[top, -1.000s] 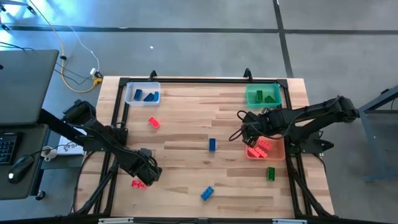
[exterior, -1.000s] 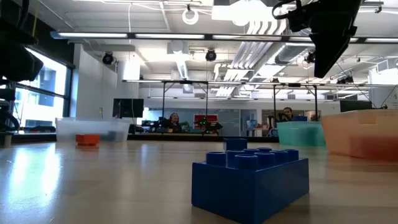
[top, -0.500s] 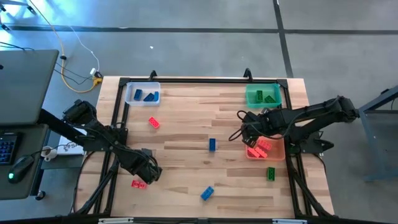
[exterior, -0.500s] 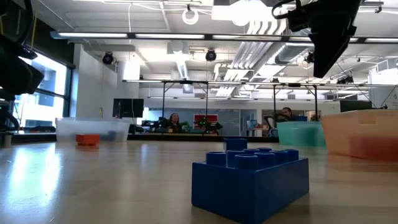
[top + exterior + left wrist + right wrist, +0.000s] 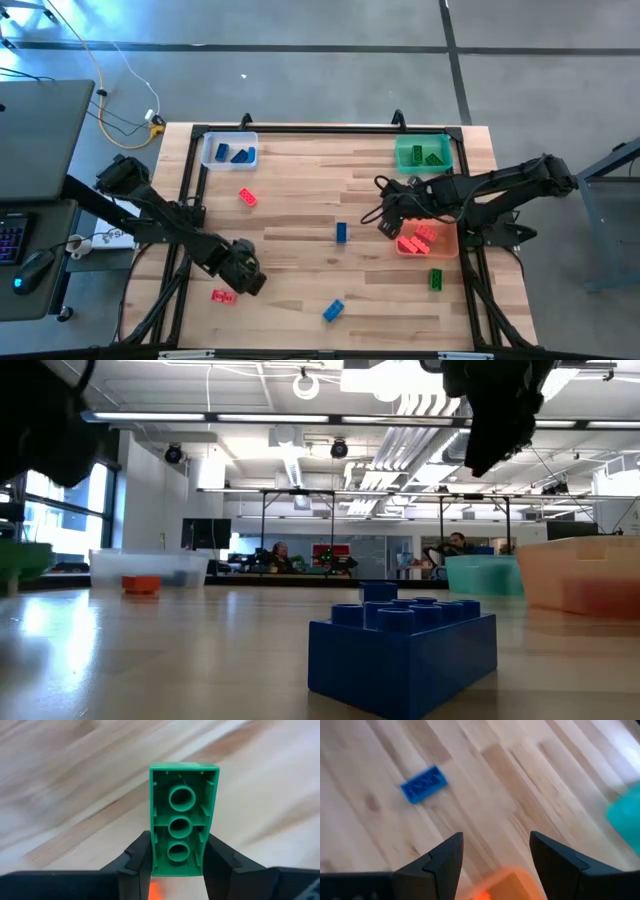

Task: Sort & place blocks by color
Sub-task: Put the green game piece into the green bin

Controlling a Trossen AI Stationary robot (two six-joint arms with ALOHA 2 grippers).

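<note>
Open office hall with ceiling lights and pipes is showing behind the wooden counter [image 5: 300,200] in the low view; people are sitting at desks far back.

Left arm is reaching over the counter's near-left area. Left pincer [image 5: 176,851] is clamping a green block [image 5: 183,818] between its two fingers [image 5: 136,857], hollow underside with three round tubes facing the wrist camera, the block standing up past the fingertips. In the high view this pincer [image 5: 244,272] is sitting just beside a red-orange block [image 5: 223,296] lying on the wood.

Right arm is stretching in from the right edge. Right pincer [image 5: 495,851] is hanging with fingers apart, nothing between them, above the orange bin [image 5: 440,238] edge and bare wood.

Orange bin is holding red-orange blocks [image 5: 417,240]. Green bin [image 5: 424,154] at far right is holding green blocks. Clear bin [image 5: 229,150] at far left is holding blue blocks [image 5: 233,154].

Loose pieces on the counter:
- blue block [image 5: 341,232] near centre
- blue block [image 5: 333,311] at the near edge, filling the low view foreground [image 5: 402,648]
- red-orange block [image 5: 247,197] below the clear bin
- green block [image 5: 436,278] just below the orange bin
</note>
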